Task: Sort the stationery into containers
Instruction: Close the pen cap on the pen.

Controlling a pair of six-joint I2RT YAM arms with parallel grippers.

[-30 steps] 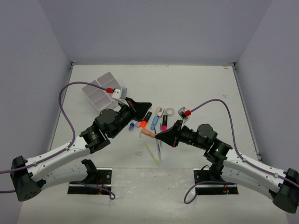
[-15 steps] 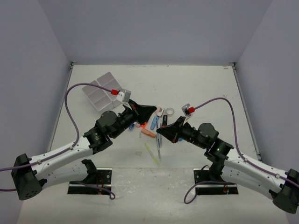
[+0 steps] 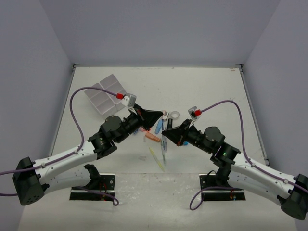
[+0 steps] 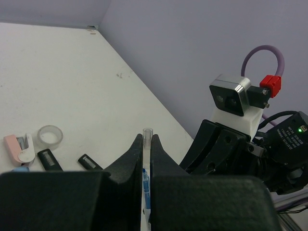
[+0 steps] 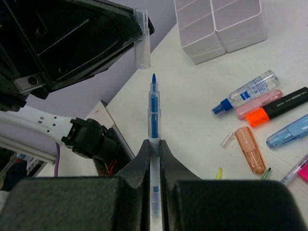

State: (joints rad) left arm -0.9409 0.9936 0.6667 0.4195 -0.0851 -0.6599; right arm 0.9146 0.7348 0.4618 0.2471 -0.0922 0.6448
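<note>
My left gripper [image 3: 160, 114] is shut on a clear pen cap [image 4: 147, 136] that sticks out past its tips. My right gripper [image 3: 165, 131] is shut on a thin blue pen [image 5: 153, 108] with its tip bare. The two grippers face each other above the stationery pile. In the right wrist view the cap [image 5: 142, 39] hangs just above and left of the pen tip, apart from it. The white four-compartment tray [image 3: 103, 93] sits at the far left; it also shows in the right wrist view [image 5: 219, 24].
On the table under the grippers lie a tape roll [image 3: 175, 114], a peach highlighter [image 5: 250, 149], an orange highlighter [image 5: 281, 108], a pink one [image 5: 260, 102], a blue one [image 5: 288, 132], a small clear bottle [image 5: 248, 90] and a yellow pen [image 3: 156, 158].
My left gripper moved right and slightly back with the cap. My right gripper lifted the pen up and back toward it, so the tips now nearly meet.
</note>
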